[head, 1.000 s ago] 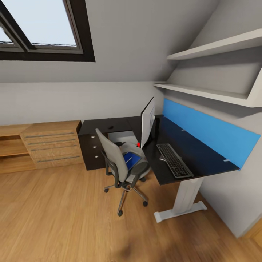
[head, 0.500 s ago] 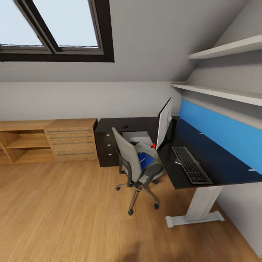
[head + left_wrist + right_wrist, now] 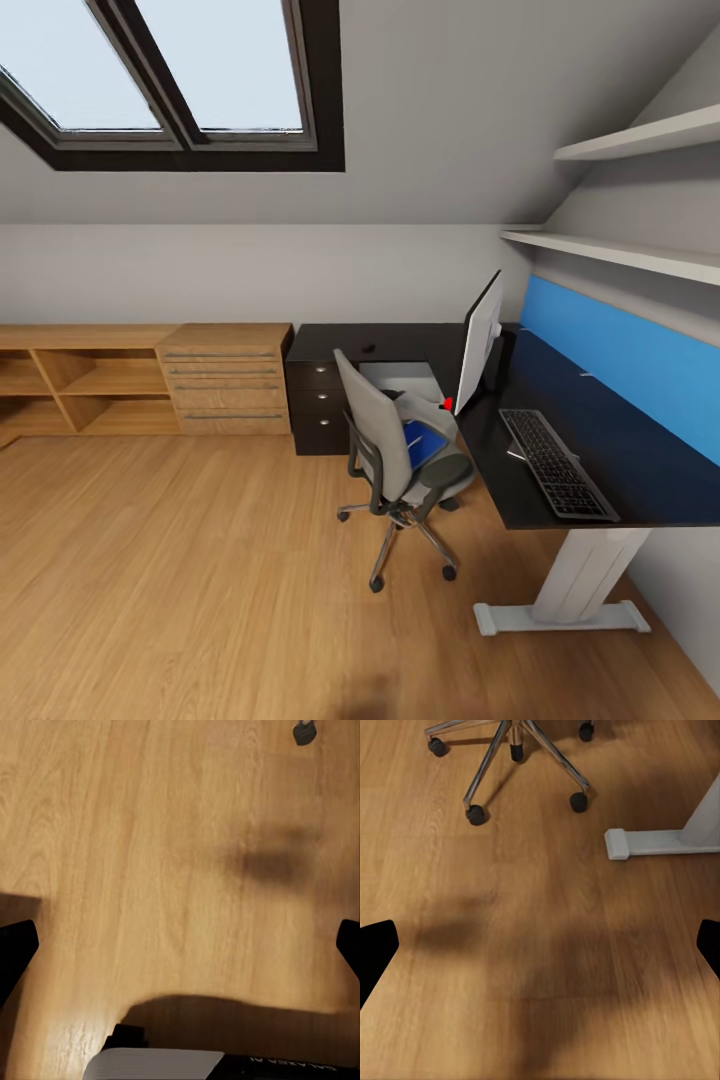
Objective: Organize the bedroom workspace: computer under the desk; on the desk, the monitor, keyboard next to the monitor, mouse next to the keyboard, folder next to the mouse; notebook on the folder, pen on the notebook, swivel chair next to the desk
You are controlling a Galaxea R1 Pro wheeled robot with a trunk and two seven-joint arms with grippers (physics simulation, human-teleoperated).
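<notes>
While both fingers spread wide, swivel chair (image 3: 400,450) with folder (image 3: 423,444) before desk (image 3: 560,470).

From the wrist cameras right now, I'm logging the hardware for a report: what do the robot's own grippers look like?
Little of them shows. In each wrist view the fingertips are plain black, blunt shapes at the two side edges, with no visible cables or padding detail. Along the edge of the left wrist view sits a black body part with upside-down "GALAXEA AI" lettering and a light silver-grey panel.
</notes>
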